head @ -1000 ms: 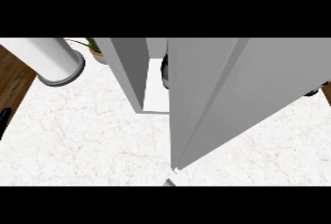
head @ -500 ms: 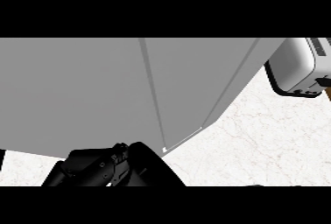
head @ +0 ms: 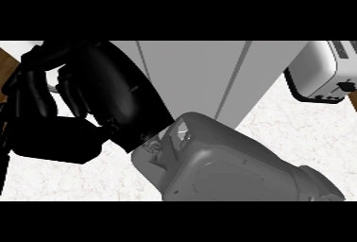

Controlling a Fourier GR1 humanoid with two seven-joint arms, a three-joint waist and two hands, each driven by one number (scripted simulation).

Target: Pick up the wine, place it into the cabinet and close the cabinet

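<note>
The grey cabinet fills the upper middle of the head view, its panels meeting along a slanted seam. My right hand looms large and black at the left, laid against the cabinet's left side with its fingers fairly straight and the thumb below. Its grey forearm runs in from the lower right. Nothing shows inside the hand. The wine bottle is not visible, and whether the door is fully shut cannot be told. My left hand shows in part at the far left edge.
A white toaster stands at the upper right on the white marble counter. A brown wooden strip shows at the far left edge.
The open door seen a second ago has swung round, hiding the cabinet's inside. The black hand has risen from the lower edge up along the cabinet's left side, and the forearm now fills the foreground.
</note>
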